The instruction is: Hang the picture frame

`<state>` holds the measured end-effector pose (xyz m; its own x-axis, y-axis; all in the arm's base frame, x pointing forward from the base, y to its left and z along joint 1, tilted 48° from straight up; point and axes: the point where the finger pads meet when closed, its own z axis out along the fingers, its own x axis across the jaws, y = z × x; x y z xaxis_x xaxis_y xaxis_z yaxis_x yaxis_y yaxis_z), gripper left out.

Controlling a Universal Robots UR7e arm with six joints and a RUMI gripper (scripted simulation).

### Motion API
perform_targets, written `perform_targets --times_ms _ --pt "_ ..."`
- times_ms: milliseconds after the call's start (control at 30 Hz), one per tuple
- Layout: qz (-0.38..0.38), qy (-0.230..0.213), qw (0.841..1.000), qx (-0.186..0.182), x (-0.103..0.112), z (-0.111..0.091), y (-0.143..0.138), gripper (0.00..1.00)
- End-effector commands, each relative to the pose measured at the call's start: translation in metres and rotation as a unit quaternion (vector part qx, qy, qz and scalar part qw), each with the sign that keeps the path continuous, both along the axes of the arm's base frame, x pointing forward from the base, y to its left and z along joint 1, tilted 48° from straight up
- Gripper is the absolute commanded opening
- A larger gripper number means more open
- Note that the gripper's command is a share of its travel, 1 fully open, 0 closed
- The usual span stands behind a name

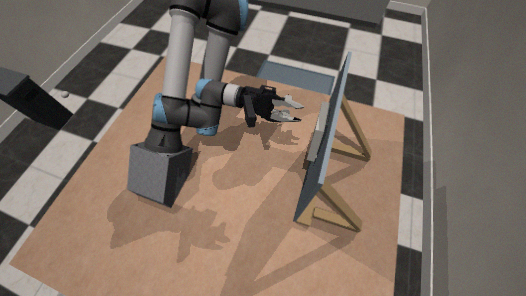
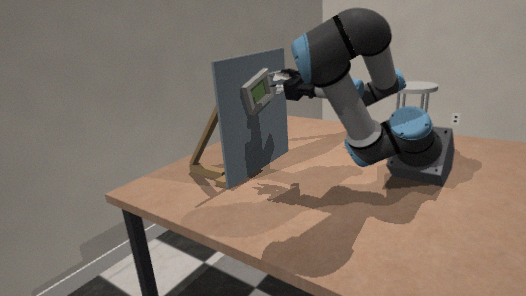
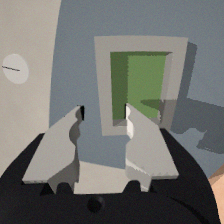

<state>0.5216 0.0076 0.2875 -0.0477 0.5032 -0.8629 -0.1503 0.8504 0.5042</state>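
Note:
A small grey picture frame (image 1: 318,131) (image 2: 257,75) (image 3: 102,85) with a green picture hangs high on the face of an upright blue-grey board (image 1: 314,175) (image 2: 235,145) (image 3: 75,55). In the exterior view the frame looks tilted against the board's edges. The screw is hidden behind it. My gripper (image 1: 299,113) (image 2: 274,83) (image 3: 104,105) points at the frame from a short distance and does not touch it. Its fingers are narrowed with a gap between them, and nothing is in the gap. In the wrist view the frame's left bar shows between the fingertips.
The board stands on the wooden table (image 1: 100,235) (image 2: 400,240), held from behind by wooden props (image 1: 356,131) (image 2: 204,145). The arm's grey base block (image 1: 157,172) (image 2: 440,160) sits on the table away from the board. A white round stool (image 2: 419,87) stands beyond the table.

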Motion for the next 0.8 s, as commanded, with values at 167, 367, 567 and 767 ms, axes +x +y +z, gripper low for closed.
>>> perform_targets --times_ms 167,367,567,767 --pt "0.0 0.0 1.0 0.0 -0.0002 -0.0001 -0.0012 0.29" --pt "0.0 0.0 1.0 0.0 0.0001 -0.0001 -0.0011 0.29" --pt "0.0 0.0 1.0 0.0 0.0019 0.0 -0.0009 0.29" --pt "0.0 0.0 1.0 0.0 0.0058 0.0001 -0.0003 0.29"
